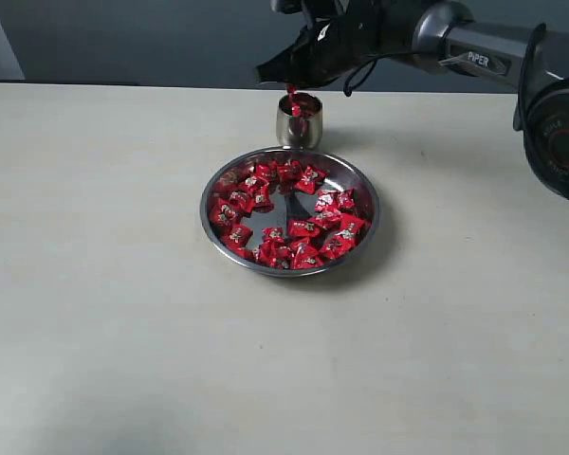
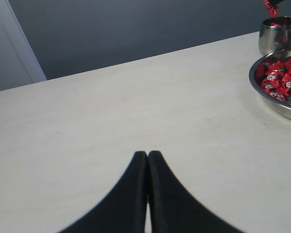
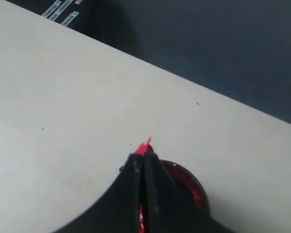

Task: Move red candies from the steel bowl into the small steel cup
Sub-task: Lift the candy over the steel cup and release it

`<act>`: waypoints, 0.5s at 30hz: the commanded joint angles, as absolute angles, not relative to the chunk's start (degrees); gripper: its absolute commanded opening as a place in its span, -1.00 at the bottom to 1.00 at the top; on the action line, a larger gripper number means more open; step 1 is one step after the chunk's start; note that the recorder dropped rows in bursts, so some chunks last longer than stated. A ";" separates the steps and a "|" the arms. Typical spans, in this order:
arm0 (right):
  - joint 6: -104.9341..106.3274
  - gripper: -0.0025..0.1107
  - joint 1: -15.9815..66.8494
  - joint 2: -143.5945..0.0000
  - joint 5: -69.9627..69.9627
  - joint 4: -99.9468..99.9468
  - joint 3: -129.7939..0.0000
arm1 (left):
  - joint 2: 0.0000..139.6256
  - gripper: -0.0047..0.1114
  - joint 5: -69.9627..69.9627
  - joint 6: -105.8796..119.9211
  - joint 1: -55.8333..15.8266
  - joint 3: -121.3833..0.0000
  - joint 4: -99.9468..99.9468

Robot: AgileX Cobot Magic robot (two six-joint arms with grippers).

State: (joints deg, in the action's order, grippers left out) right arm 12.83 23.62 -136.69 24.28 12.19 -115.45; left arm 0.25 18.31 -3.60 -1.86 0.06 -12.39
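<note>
The wide steel bowl (image 1: 365,194) (image 2: 269,97) lies mid-table, holding about two dozen red candies (image 1: 303,227) (image 2: 279,80). Just behind it stands the small steel cup (image 1: 299,123) (image 2: 276,36) (image 3: 189,187) with red candies inside. My right gripper (image 1: 291,90) (image 3: 143,158) hovers directly over the cup's mouth, shut on a red candy (image 1: 293,99) (image 3: 145,146) whose wrapper pokes out past the fingertips. My left gripper (image 2: 147,154) is shut and holds nothing, high over bare table well to the left of the bowl; it does not show in the exterior view.
The beige table (image 1: 123,284) is bordered at the back by a dark wall. The right arm (image 1: 474,47) reaches in from the upper right above the table's back edge.
</note>
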 commanded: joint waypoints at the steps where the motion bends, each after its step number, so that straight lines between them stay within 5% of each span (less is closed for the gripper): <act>1: 12.62 -0.79 23.29 -136.54 23.37 11.84 -115.68 | 0.00 -0.91 17.92 -3.91 -1.88 0.00 -12.55; 6: 11.43 -0.35 23.13 -136.54 24.15 11.70 -115.68 | 0.00 -0.91 17.92 -3.91 -1.88 0.00 -12.55; 15: 10.88 -0.32 23.42 -132.82 38.72 14.66 -115.68 | 0.00 -0.91 17.92 -3.91 -1.88 0.00 -12.55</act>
